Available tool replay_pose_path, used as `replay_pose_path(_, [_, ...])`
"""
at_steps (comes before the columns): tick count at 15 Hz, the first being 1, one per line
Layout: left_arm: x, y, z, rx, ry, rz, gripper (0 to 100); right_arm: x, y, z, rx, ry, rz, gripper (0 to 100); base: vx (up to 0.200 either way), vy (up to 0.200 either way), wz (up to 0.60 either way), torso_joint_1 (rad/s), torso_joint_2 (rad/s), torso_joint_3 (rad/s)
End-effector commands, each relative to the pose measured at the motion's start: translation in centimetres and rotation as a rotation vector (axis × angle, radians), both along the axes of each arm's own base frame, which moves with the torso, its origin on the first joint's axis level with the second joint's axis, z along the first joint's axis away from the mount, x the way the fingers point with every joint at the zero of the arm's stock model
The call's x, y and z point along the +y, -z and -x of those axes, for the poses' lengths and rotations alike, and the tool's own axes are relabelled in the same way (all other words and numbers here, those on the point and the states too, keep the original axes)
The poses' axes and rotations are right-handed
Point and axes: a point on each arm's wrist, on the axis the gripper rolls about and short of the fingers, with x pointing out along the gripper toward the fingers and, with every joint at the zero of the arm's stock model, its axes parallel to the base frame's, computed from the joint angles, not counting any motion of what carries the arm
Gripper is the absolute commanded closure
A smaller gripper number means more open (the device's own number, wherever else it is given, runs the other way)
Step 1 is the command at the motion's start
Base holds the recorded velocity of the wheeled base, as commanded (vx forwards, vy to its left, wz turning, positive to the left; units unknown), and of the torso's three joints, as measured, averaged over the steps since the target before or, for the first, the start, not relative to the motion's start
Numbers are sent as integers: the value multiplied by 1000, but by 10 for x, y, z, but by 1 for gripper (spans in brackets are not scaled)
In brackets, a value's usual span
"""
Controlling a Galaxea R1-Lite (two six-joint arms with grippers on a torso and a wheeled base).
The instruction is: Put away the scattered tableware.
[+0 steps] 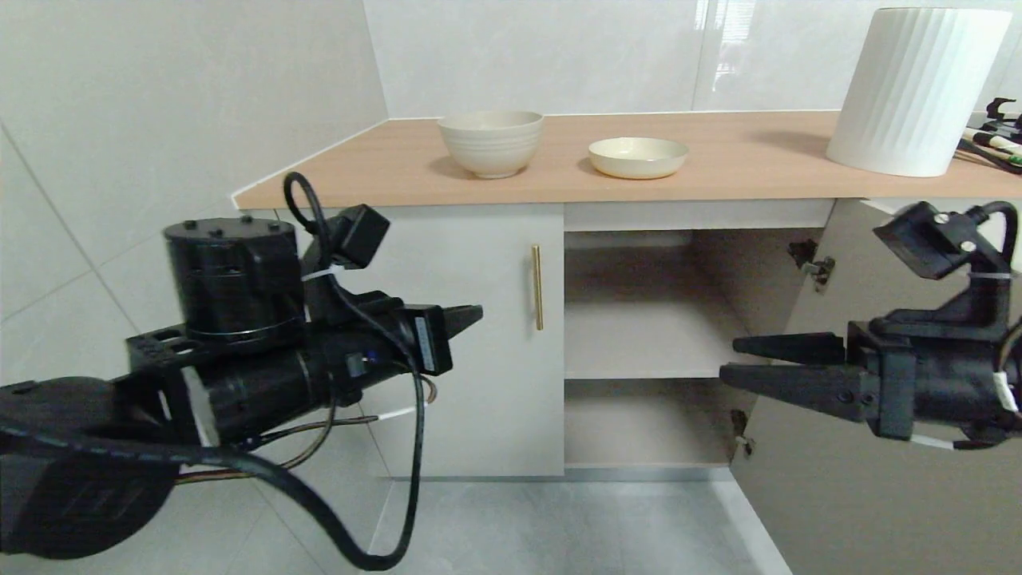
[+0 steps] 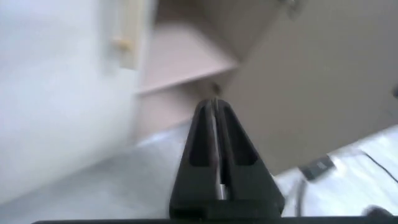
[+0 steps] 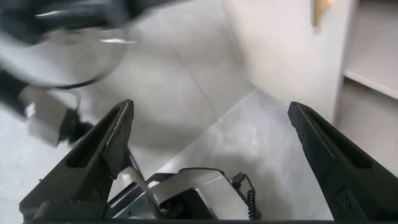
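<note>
Left claw first: it sits at centre-left of the frame, level with the closed cabinet door, and its two black fingers are pressed flat together with just a thin seam between them. It points toward the middle of the frame, just short of the slim gold handle that runs upright along that door's right edge.

Over at the right, the right claw is spread apart. In its own wrist view the two fingers stand wide of each other, with grey floor tiles in the gap. In the head view its tips reach in from the right edge, in front of the cabinet opening, at about the height of the inner shelf. The open door is swung out toward the lower right, behind and below that claw.

Now up to the wooden counter, which runs across the upper half of the frame. Here is the tableware: a deep cream bowl stands upright above the closed door, and just to its right, apart from it, is a shallow cream dish above the open compartment. Both are well above either claw.

Further right on the counter, in the upper right corner, is a tall white ribbed container. A few dark-handled utensils lie beside it at the very edge. White tiled wall fills the left and top.
</note>
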Motion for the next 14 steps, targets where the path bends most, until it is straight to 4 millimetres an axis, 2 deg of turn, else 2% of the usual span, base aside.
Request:
replay_pose_path(1, [28,-17,19,-68,-55,10,0,7,12,-34,97,26,37,0,0,0,0,0,0,0])
replay_pose_path(3, [56,-22,33,-99,-129,6,0,7,21,-40,143,91,80,0,0,0,0,0,0,0])
replay_pose_path(6, [58,-25,29,-53,-136,-26,0,0,21,-26,130,172,107,0,0,0,0,0,0,0])
replay_pose_path(14, [60,-23,34,-12,-132,-72,0,-1,18,-22,116,171,100,0,0,0,0,0,0,0])
